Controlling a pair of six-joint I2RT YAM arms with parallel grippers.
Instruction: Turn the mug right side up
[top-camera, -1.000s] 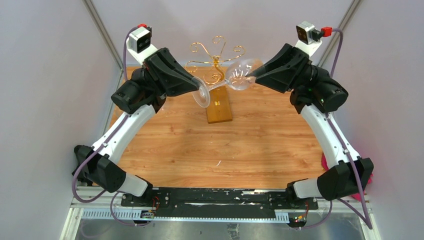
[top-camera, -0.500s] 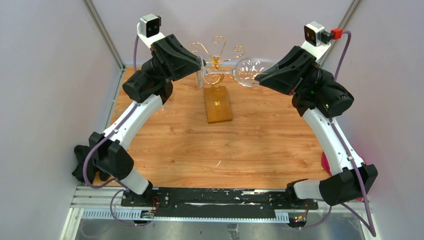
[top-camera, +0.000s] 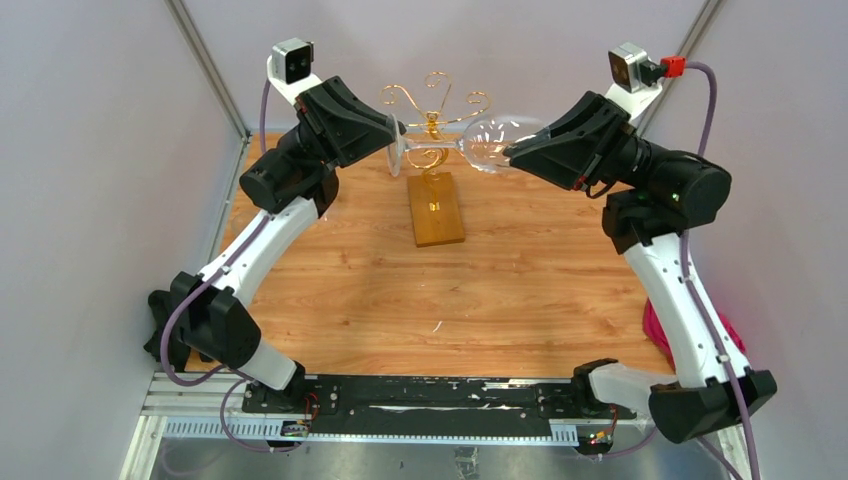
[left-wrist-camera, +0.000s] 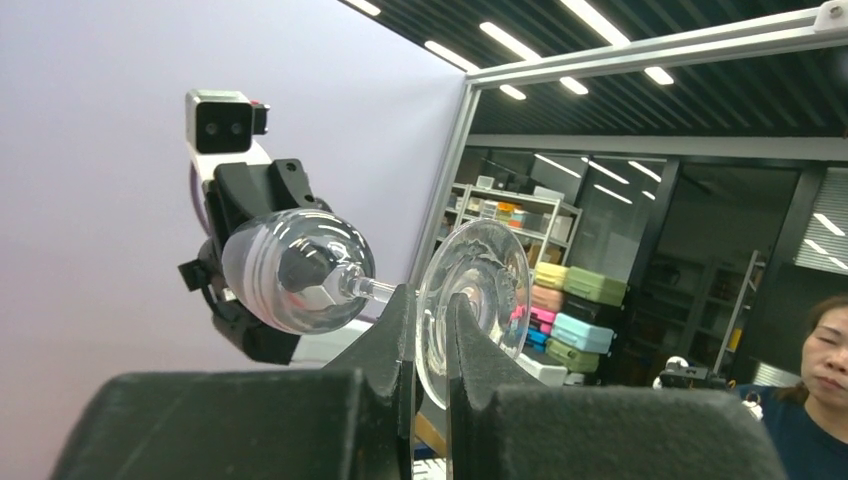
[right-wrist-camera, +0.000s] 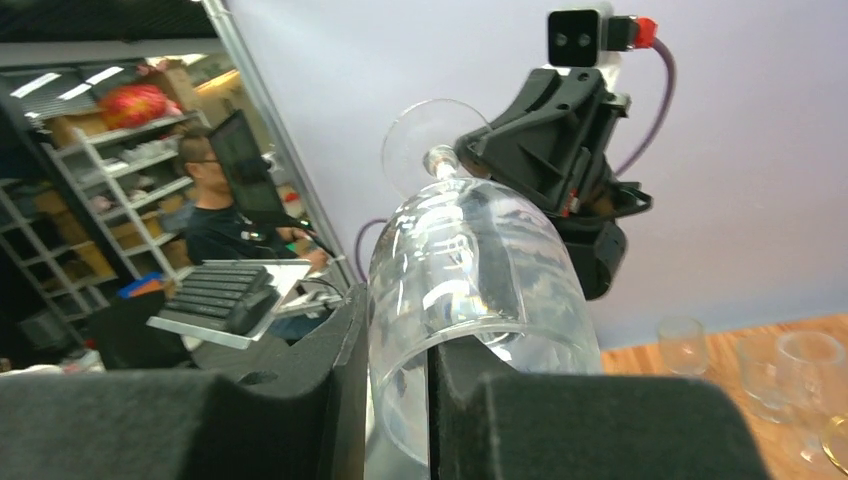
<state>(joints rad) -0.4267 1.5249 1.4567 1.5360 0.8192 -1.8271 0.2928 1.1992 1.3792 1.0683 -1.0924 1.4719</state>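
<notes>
The glass (top-camera: 485, 142) is held sideways, half turned, high over the counter (top-camera: 520, 290), foot pinched in the left jaws, rim in the right jaws.

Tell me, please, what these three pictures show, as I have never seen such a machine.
Two robot arms are bolted at the near edge of a wooden table. One picture looks down from above; the other two come from a small camera on each wrist. On the table stands a gold wire rack on a wooden block. The arms hold a wine glass sideways in the air between them: the left hand pinches its foot, the right hand pinches the rim of its bowl.
</notes>
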